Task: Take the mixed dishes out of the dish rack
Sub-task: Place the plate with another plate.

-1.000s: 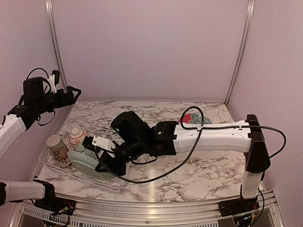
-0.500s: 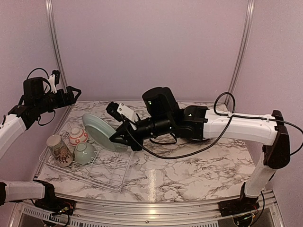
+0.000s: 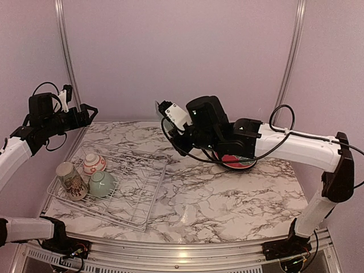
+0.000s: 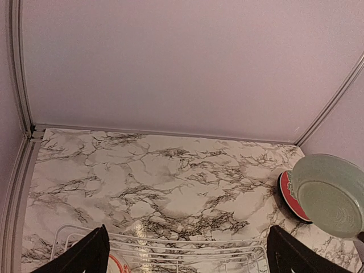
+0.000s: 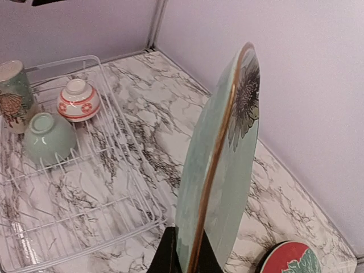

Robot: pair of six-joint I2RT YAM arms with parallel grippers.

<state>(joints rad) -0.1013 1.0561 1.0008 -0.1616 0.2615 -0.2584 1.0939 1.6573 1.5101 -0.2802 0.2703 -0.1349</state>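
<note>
My right gripper (image 5: 185,250) is shut on the lower edge of a pale green plate (image 5: 227,170) with a dark flower mark, held upright above the table's back middle. The plate also shows in the left wrist view (image 4: 327,193). In the top view the plate is mostly hidden behind the right wrist (image 3: 207,122). The white wire dish rack (image 3: 136,187) lies at the front left. It holds a cream leafy mug (image 3: 69,181), a red-and-white bowl (image 3: 94,164) and an upturned pale green bowl (image 3: 102,183). My left gripper (image 3: 85,112) is open and empty, high at the left. A black plate shows under the red one at the back right.
A red plate with a green mark (image 3: 236,160) lies on a black plate on the marble table at the back right, below the right arm. It also shows in the right wrist view (image 5: 290,259). Lilac walls with metal posts close in the back and sides.
My right gripper has lifted the pale green plate out of the rack and swung it up and to the right, toward the back middle. The left arm has not moved.
</note>
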